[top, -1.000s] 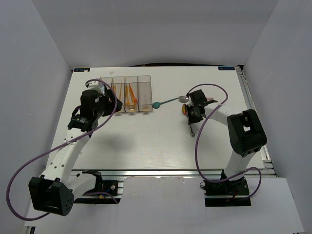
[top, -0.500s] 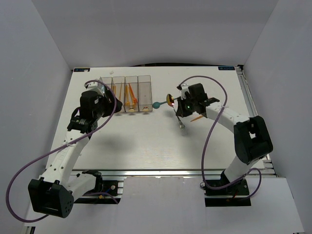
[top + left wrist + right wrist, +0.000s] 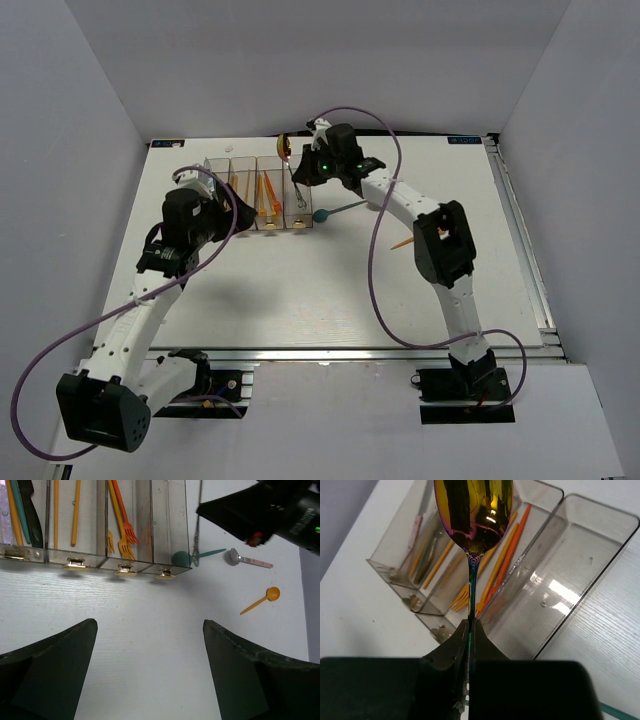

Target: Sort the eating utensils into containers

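Spoon [image 3: 472, 515] pinched by its handle in my right claw [image 3: 470, 630], bowl pointing away, held over the end bin [image 3: 560, 595], long axis roughly along it.

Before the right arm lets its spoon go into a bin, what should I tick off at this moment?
1. Right gripper clamped on the iridescent spoon: ok.
2. Rightmost compartment free of utensils: ok.
3. Spoon lined up over that compartment: ok.
4. Left gripper open and empty: ok.
5. All utensils sorted: not ok; the teal spoon and orange spoon lie unsorted.
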Controlling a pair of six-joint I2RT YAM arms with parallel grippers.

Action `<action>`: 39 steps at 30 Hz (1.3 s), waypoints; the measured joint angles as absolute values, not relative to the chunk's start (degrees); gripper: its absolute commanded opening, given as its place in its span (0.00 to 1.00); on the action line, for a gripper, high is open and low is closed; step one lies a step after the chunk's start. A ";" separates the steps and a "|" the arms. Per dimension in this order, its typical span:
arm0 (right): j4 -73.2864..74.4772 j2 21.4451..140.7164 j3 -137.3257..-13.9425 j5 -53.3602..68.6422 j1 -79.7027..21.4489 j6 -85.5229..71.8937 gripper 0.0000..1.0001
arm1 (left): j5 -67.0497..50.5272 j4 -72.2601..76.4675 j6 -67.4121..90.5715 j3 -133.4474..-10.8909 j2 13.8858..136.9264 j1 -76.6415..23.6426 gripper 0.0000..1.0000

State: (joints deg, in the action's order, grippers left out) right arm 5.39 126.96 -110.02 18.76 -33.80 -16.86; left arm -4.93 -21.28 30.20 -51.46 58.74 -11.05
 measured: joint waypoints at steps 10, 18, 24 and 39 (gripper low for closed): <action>5.65 135.09 -113.49 15.11 -34.11 -19.27 0.31 | -5.06 -21.37 31.14 -49.54 55.29 -11.05 0.98; 3.92 135.48 -114.78 15.16 -33.95 -17.47 0.68 | -6.24 -20.78 31.20 -49.54 57.58 -11.05 0.98; 2.52 131.81 -110.56 27.35 -31.77 -8.73 0.89 | -6.90 -19.09 32.05 -49.10 57.76 -11.05 0.98; 60.12 112.03 -95.79 45.98 -4.47 89.86 0.88 | -14.63 -9.39 35.64 -43.40 60.71 -11.03 0.98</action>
